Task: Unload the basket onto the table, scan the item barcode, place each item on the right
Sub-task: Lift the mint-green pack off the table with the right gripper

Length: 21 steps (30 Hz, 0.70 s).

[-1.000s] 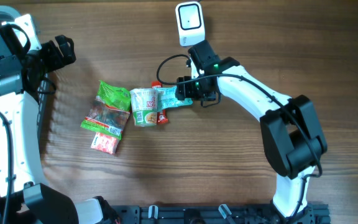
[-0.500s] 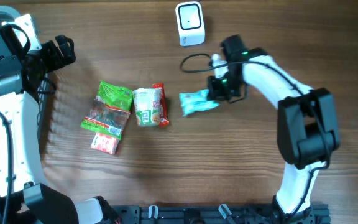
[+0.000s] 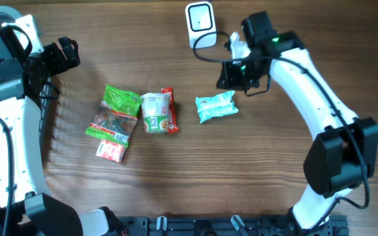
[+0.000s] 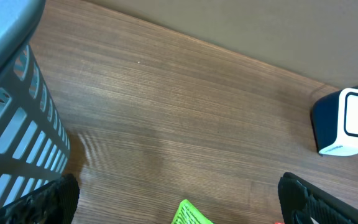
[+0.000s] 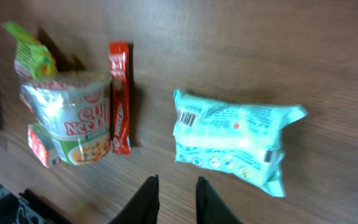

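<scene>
The right arm (image 3: 320, 105) is seen rising from its base at the near edge of the table (image 3: 241, 177), at 5 o'clock in the overhead view. It is stretched away toward 11 o'clock, so that the right gripper (image 3: 228, 77) is held over the far half of the table. In the wrist view its fingers (image 5: 143, 198) are shown parted by only a narrow gap, with nothing gripped between them. The left arm (image 3: 8, 118) is drawn up along the 9 o'clock side. The left gripper (image 3: 64, 54) is held at 10 o'clock beside the basket (image 4: 17, 118), its jaws spread wide and empty.

The packet (image 3: 216, 107) is found lying flat on the wood near the table's middle, at 7 o'clock from the right gripper and apart from it. It is a pale teal, crinkled pouch, laid lengthwise from 9 to 3 o'clock. A black-and-white barcode (image 5: 188, 116) is printed at one end and is turned upward, and a row of small round marks is seen along one long edge.

At 9 o'clock from the packet, a red stick (image 3: 169, 110), a noodle cup (image 3: 153, 113) and a green bag (image 3: 118, 111) are laid in a row, the stick touching the cup. Farthest off, at 11 o'clock from the packet, the white scanner (image 3: 200, 25) is stood at the table's far edge, well apart from the packet.
</scene>
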{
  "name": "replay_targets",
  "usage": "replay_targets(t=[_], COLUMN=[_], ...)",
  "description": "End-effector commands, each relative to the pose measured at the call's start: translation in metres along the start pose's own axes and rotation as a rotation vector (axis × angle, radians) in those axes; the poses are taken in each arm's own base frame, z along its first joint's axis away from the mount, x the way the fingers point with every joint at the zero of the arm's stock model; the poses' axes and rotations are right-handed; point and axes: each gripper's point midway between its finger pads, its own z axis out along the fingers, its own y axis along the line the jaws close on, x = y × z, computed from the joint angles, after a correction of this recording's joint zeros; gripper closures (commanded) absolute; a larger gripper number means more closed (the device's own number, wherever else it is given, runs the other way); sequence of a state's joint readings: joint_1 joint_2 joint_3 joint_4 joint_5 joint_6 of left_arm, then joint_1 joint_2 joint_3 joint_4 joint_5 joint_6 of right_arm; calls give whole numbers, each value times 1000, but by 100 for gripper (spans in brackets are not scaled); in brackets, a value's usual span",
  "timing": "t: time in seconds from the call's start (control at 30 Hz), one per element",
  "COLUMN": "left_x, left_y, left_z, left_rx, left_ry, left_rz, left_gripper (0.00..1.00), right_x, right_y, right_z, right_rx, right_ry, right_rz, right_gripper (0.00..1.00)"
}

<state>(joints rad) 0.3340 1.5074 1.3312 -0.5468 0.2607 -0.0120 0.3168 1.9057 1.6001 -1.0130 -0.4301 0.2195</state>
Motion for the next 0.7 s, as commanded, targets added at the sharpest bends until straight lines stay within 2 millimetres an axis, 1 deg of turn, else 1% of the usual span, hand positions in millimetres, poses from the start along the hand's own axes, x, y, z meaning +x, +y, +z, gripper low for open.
replay_targets(t=[0.0, 0.07, 0.17, 0.23, 0.27, 0.3, 0.37, 0.4, 0.43, 0.47, 0.5, 0.53, 0.6, 0.63, 0.67], left_x=[-6, -6, -6, -6, -6, -6, -6, -6, -6, -6, -6, -6, -6, -6, -6], left_y=[-1, -1, -1, -1, -1, -1, -1, -1, -1, -1, -1, -1, -1, -1, -1], left_z=[-2, -2, -2, -2, -2, -2, -2, -2, -2, -2, -2, -2, -2, -2, -2], left_rx=[9, 9, 9, 9, 9, 9, 9, 10, 9, 10, 9, 10, 9, 10, 10], left_ry=[-14, -14, -14, -14, -14, -14, -14, -14, -14, -14, -14, -14, -14, -14, -14], left_rz=[6, 6, 6, 6, 6, 6, 6, 6, 6, 6, 6, 6, 6, 6, 6], left_gripper=[0, 0, 0, 0, 0, 0, 0, 0, 0, 0, 0, 0, 0, 0, 0], right_x=[26, 34, 53, 66, 72, 74, 70, 65, 57, 49, 37, 30, 25, 25, 27], right_y=[5, 1, -12, -19, -21, -19, 10, 20, 28, 35, 41, 41, 27, 8, -4], right_z=[41, 63, 104, 118, 119, 119, 106, 95, 80, 67, 49, 40, 37, 37, 36], right_rx=[1, 21, 62, 63, 68, 59, -76, -107, -119, -126, -124, -112, -31, 66, 129], right_ry=[58, 45, 11, 12, 30, 39, 68, 65, 46, 22, -29, -67, -103, -116, -118], right_rz=[66, 99, 209, 256, 265, 259, 118, 92, 63, 32, 13, 8, 34, 51, 63], right_gripper=[66, 65, 65, 67, 70, 70, 69, 69, 68, 66, 64, 63, 62, 59, 54])
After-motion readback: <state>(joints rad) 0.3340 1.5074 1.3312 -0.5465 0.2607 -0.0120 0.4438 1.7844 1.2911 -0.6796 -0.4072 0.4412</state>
